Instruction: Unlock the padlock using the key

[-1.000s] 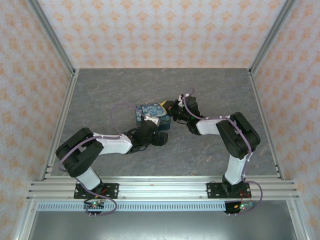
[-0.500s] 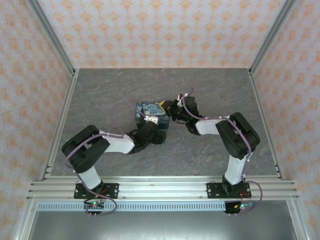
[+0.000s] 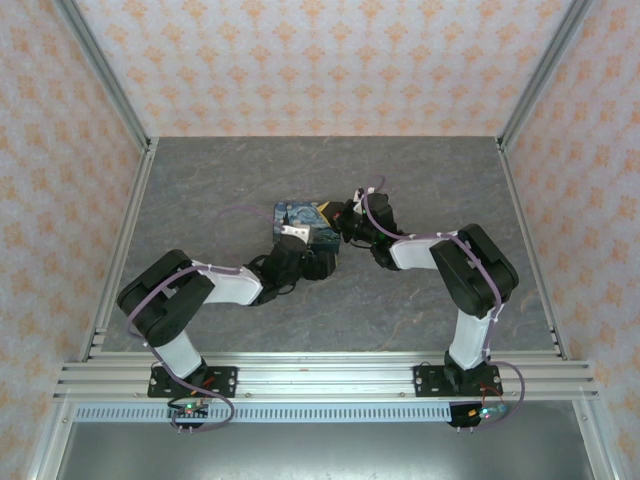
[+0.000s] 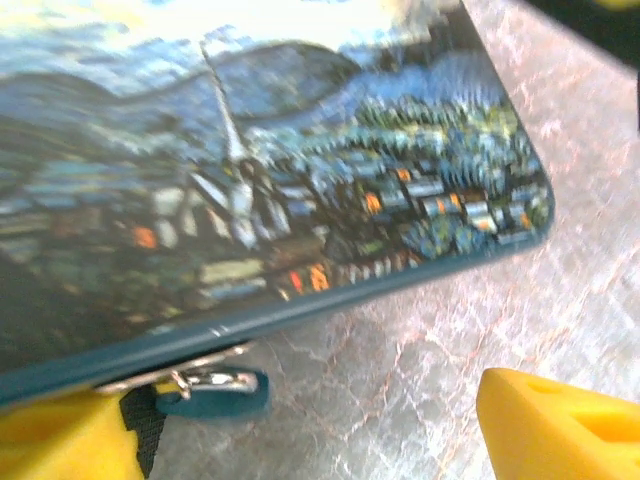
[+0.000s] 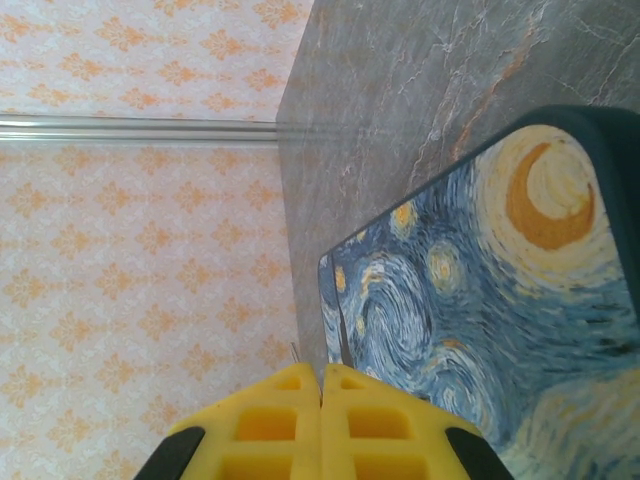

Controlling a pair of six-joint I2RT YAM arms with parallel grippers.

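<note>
Step in hand: the left gripper (image 4: 300,435) is hovering at the padlock's (image 4: 300,170) near edge, so taking hold of the key (image 4: 215,388) is judged to be the current step.
Left gripper: is standing released, with yellow fingers (image 4: 560,425) well apart at lower left and lower right of the left wrist view.
Right gripper (image 5: 321,420): is sitting clenched, fingers flush together and nothing visibly held, just beside the padlock's painted face.
Padlock: is lying face up mid-table (image 3: 420,180), between the two grippers.
Key: is lying at lower left of the left wrist view, its teal head just beside one finger. It is possibly seated in the lock, but blur is hiding the blade.
Technique: centre both fingers on the teal head, grip it flat, then turn without dragging the body — the right gripper bracing the right edge.
Room: open table is surrounding the padlock — the side rails (image 3: 125,230) are standing well apart.
</note>
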